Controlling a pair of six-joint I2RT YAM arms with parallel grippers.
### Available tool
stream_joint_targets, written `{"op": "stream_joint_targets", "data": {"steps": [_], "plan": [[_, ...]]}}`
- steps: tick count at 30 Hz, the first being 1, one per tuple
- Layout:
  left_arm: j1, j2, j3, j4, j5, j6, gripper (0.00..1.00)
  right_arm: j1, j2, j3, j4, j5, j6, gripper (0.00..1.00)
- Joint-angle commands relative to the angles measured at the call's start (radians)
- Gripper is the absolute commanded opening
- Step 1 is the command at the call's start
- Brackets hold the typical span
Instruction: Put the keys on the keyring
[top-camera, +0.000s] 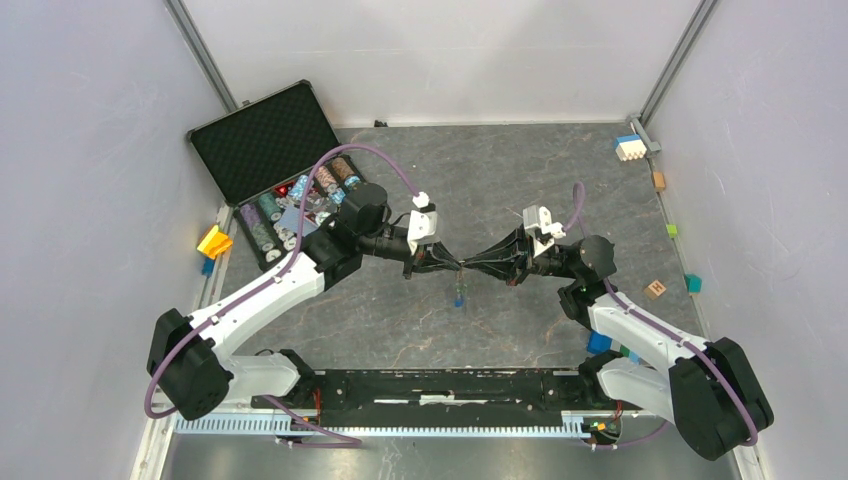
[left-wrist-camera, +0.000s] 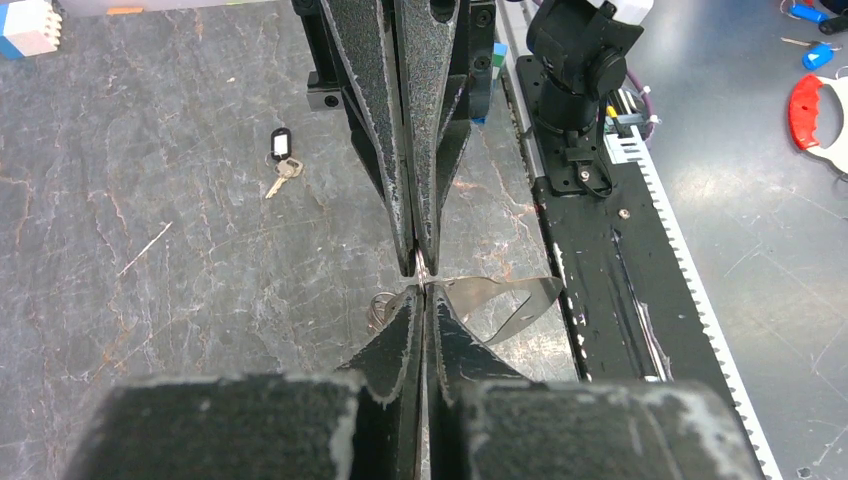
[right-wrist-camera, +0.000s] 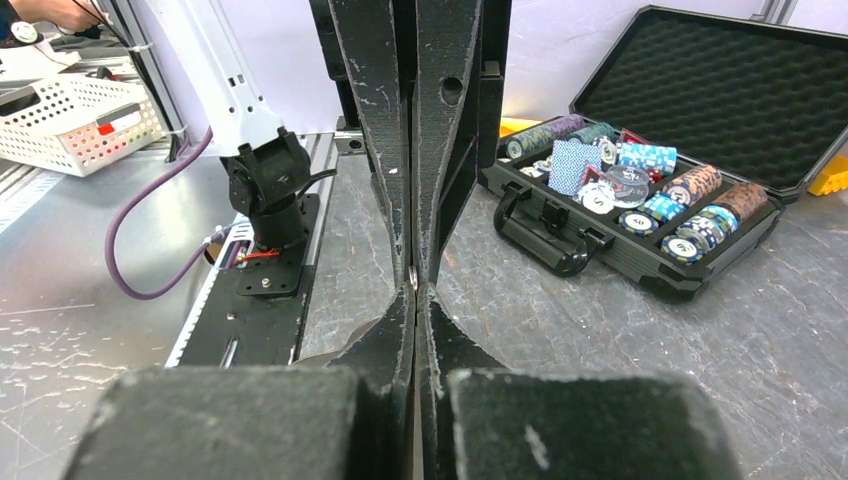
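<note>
Keyring (left-wrist-camera: 490, 288) is hard to make out. In the left wrist cam it's just a thin grey curved strip. It starts right at the tips of the left gripper (left-wrist-camera: 424, 296) & loops out to the right, above the table (left-wrist-camera: 150, 300). From the top cam it's too thin to see.

Left gripper's fingers are pressed together w/ almost no gap & seem to pinch the near end of that strip. Right gripper (left-wrist-camera: 420, 262) comes in from the other side, tip to tip w/ the left one. Its fingers are squeezed tight too. A tiny shiny bit sits right where the two sets of tips meet. Can't tell what it is, or which gripper has it.

Blue key (top-camera: 458, 298) shows in the top cam as a small blue dot just near of the meeting tips, mid table. Can't tell if it hangs or lies flat. The key part is too small to see.

Black key (left-wrist-camera: 281, 150) lies flat on the table, well apart from the tips, tag & key both in view.

Far left there's an open black case (top-camera: 262, 140) w/ rows of poker chips (right-wrist-camera: 650, 190). A yellow block (top-camera: 214, 241) sits just left of it. A white & blue block (top-camera: 630, 148) is in the far right corner. More small blocks line the right edge, partly hidden by the right arm.
</note>
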Motion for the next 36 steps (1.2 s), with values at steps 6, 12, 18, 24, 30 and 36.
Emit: {"op": "stream_joint_targets", "data": {"steps": [6, 12, 18, 24, 30, 36], "plan": [[-0.014, 0.005, 0.114, -0.195, -0.171, 0.059, 0.02, -0.006, -0.018, 0.016, -0.150, 0.025, -0.206, 0.20], [-0.042, 0.051, 0.236, -0.441, -0.321, 0.166, 0.02, -0.006, -0.044, 0.056, -0.339, 0.045, -0.357, 0.43], [-0.067, 0.082, 0.323, -0.594, -0.420, 0.193, 0.02, -0.026, -0.086, 0.143, -0.652, 0.157, -0.593, 0.48], [-0.076, 0.049, 0.290, -0.562, -0.351, 0.188, 0.02, -0.082, -0.063, 0.205, -0.937, 0.385, -0.811, 0.49], [-0.078, -0.011, 0.206, -0.482, -0.290, 0.188, 0.02, -0.174, 0.044, 0.274, -1.151, 0.584, -0.981, 0.48], [-0.080, -0.041, 0.157, -0.419, -0.277, 0.155, 0.02, -0.278, 0.200, 0.378, -1.377, 0.740, -1.122, 0.47]]}}
